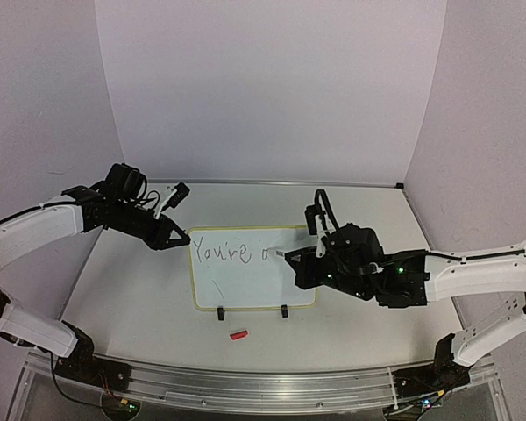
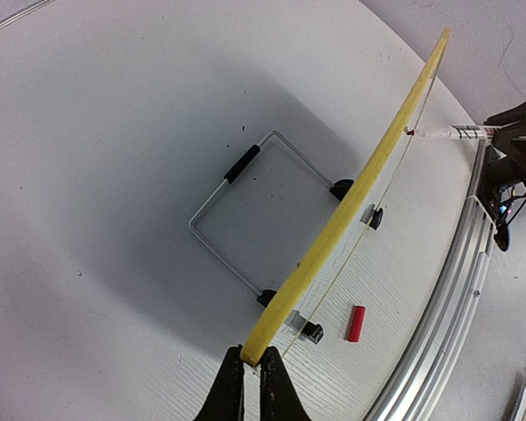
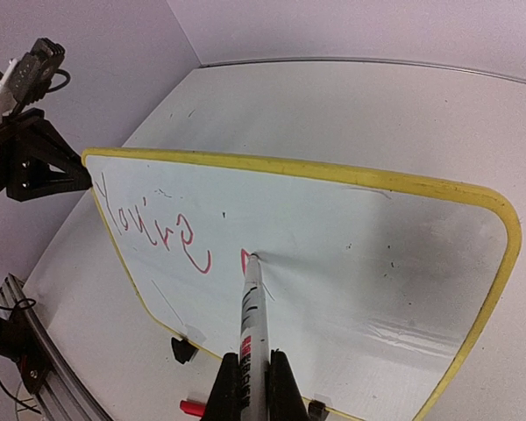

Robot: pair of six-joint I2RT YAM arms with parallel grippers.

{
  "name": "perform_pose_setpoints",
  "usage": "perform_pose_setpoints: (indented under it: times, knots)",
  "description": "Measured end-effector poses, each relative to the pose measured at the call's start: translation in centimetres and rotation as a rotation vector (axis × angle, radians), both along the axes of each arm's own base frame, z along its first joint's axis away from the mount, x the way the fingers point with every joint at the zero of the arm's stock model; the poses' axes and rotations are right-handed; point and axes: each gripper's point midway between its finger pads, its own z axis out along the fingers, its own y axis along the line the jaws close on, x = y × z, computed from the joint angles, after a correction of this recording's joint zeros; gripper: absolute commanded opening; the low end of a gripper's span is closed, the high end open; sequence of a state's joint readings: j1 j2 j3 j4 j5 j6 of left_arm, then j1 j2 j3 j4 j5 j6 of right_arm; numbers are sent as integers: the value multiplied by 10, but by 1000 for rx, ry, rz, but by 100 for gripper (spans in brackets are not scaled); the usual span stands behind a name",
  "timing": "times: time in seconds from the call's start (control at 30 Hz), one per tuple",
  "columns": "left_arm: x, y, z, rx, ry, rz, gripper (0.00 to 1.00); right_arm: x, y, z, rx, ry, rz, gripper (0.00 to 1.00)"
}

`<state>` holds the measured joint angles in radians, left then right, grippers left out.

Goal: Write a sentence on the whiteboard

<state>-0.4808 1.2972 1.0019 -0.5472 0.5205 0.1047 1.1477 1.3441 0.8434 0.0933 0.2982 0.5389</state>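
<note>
whiteboard (image 1: 245,282): white face, thin yellow frame
clip feet (image 1: 222,311): black
sentence (image 1: 221,253): red strokes in the right wrist view, darker in the top view
marker (image 3: 252,324): white barrel, red band, small black print
small piece (image 1: 238,334) on the table (image 1: 131,298): red
table: plain white
wire stand (image 2: 242,163): silver wire, black sleeve
left tool (image 2: 252,355): black
right tool (image 3: 250,368): black
arms (image 1: 35,230): white shells, black joints
rail (image 2: 447,298): silver-grey
walls (image 1: 272,88): pale lilac
</note>
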Motion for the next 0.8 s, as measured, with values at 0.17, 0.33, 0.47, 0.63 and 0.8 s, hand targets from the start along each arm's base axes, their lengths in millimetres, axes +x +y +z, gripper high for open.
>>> perform_pose_setpoints:
  times: [0.17, 0.33, 0.47, 0.63, 0.8]
  knots:
    - [0, 0, 0, 0, -1, 0, 0, -2, 0, -5, 9, 23, -1, 0]
    - [0, 0, 0, 0, 0, 0, 0, -4, -1, -10, 14, 47, 4, 0]
    - [0, 0, 0, 0, -1, 0, 0, -5, 0, -11, 15, 50, 5, 0]
    - [0, 0, 0, 0, -1, 0, 0, -5, -1, -12, 6, 54, 5, 0]
    - [0, 0, 0, 0, -1, 0, 0, -7, -3, -18, -12, 66, 7, 0]
